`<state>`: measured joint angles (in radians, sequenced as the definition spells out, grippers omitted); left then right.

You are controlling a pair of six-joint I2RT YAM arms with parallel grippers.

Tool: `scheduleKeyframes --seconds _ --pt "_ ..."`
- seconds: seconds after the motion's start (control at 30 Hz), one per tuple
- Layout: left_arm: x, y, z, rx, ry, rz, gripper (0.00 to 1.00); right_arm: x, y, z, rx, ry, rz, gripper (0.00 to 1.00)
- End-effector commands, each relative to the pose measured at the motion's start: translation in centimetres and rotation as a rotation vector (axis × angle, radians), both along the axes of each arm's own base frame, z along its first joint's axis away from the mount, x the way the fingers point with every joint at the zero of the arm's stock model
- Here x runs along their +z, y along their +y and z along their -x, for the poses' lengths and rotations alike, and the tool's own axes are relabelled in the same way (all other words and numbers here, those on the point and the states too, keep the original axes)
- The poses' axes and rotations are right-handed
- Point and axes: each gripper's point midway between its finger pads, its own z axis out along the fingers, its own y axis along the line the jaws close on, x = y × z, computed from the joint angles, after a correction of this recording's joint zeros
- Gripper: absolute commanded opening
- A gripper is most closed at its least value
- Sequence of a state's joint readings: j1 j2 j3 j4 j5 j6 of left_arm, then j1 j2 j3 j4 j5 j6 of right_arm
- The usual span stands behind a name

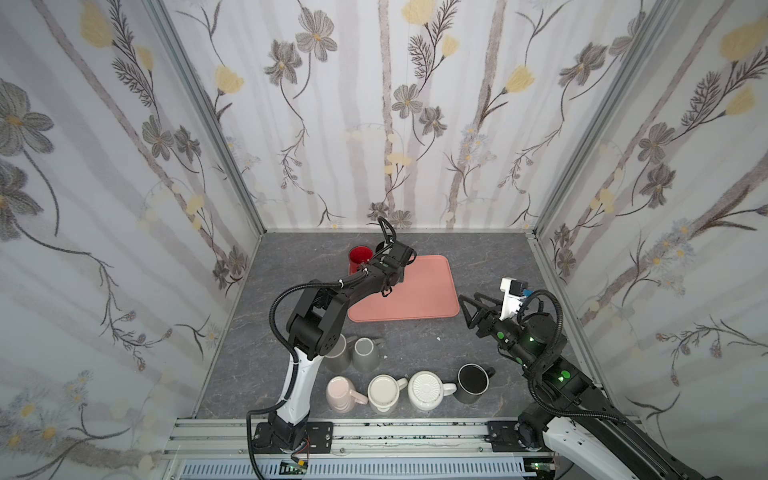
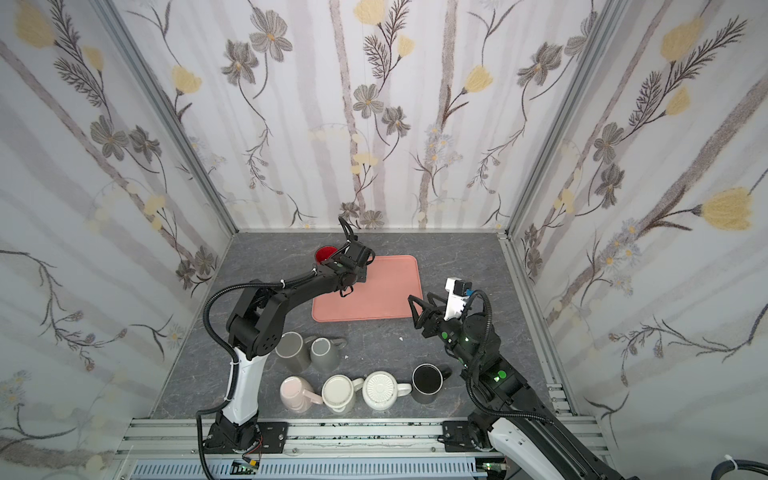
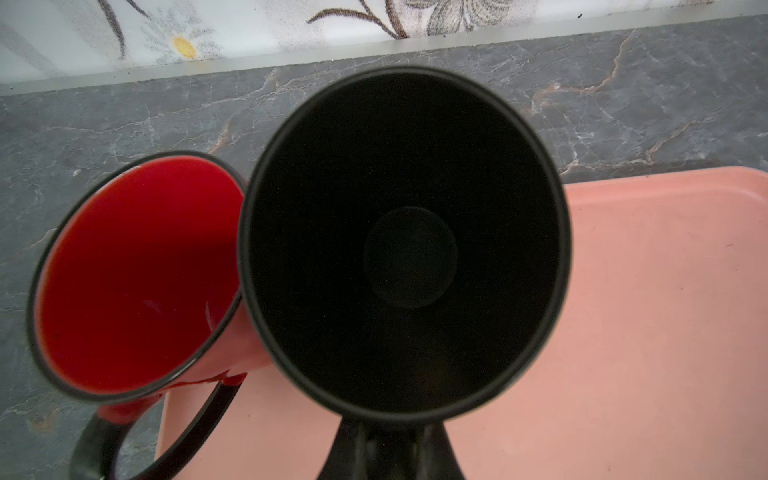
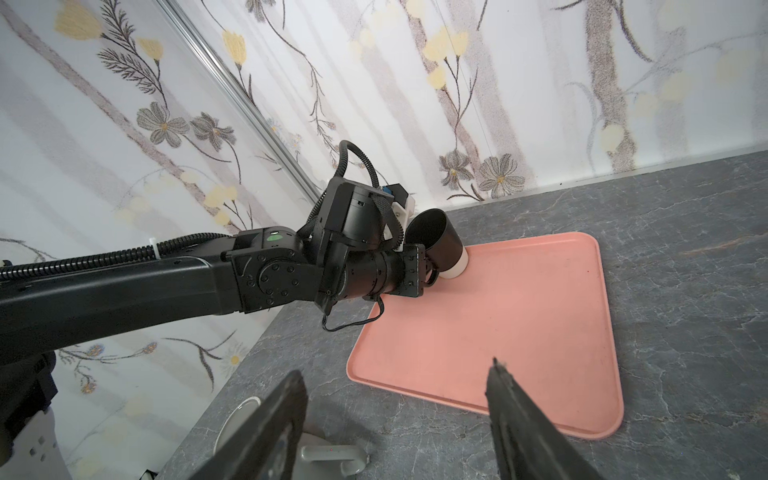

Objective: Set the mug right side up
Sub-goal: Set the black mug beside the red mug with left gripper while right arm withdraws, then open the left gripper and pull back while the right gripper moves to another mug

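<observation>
Clamping the black mug [image 4: 436, 243] by its handle, the left end effector [image 3: 390, 440] holds it upright, mouth upward, at the pink tray [image 4: 540, 332], not yet released; the right end effector [image 4: 395, 374] hangs open, empty.

The black mug [image 4: 441, 241] with a pale base stands upright, mouth upward, at a far corner of the pink tray [image 4: 519, 332].

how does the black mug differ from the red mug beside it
The black mug is black inside; the red mug is red inside with a black rim. The black mug is upright, its handle gripped by the shut left tool; the red mug stands upright, ungripped. Both are mouth-up, at the pink tray's far corner.
</observation>
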<state>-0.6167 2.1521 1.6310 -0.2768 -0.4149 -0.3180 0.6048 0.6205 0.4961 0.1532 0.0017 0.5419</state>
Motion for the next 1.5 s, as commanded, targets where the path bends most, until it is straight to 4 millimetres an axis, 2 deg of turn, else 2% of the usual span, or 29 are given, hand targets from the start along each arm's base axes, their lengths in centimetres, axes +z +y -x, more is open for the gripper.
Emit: scheduleKeyframes --seconds 0.0,0.23,0.3,0.4,0.53,0.63,0.77,0.83,0.9,1.17,1.27,1.3,1.47 --pt "0.9 0.2 -0.4 0.030 -0.027 0.005 0.19 0.5 0.1 0.1 0.011 -0.013 -0.014 0.70" --pt "2.1 0.1 -0.4 0.039 -0.038 0.039 0.39 0.4 0.1 0.1 0.010 -0.009 -0.018 0.73" --pt "3.1 -0.1 -0.2 0.036 -0.052 0.062 0.45 0.4 0.0 0.1 0.005 -0.007 -0.017 0.74" --pt "5.9 -0.6 0.1 0.026 -0.097 0.134 0.51 0.4 -0.2 0.1 -0.001 -0.004 -0.015 0.76" --pt "11.3 -1.7 1.6 -0.021 -0.178 0.267 0.62 0.0 0.0 0.2 0.009 0.008 0.001 0.78" --pt "14.8 -2.1 3.5 -0.068 -0.224 0.383 0.69 -0.6 0.9 0.2 0.055 0.022 0.017 0.84" --pt "18.0 -1.7 7.0 -0.117 -0.277 0.535 0.79 -2.2 3.4 0.9 0.202 0.054 0.072 0.84" --pt "18.0 -1.1 8.9 -0.134 -0.278 0.578 0.85 -3.0 4.8 1.7 0.296 0.069 0.092 0.82" --pt "18.8 -0.4 10.8 -0.154 -0.297 0.626 1.00 -3.7 5.8 2.2 0.357 0.082 0.102 0.81" --pt "20.7 3.3 16.7 -0.186 -0.379 0.750 1.00 -7.1 8.8 3.4 0.422 0.136 0.220 0.82" --pt "20.2 4.3 18.0 -0.189 -0.381 0.756 1.00 -8.6 9.9 3.8 0.434 0.167 0.295 0.83" --pt "20.0 4.6 18.4 -0.187 -0.380 0.756 1.00 -9.2 10.6 4.6 0.461 0.181 0.330 0.83" --pt "18.6 6.3 19.7 -0.152 -0.385 0.746 1.00 -12.5 10.0 4.9 0.373 0.308 0.517 0.87"
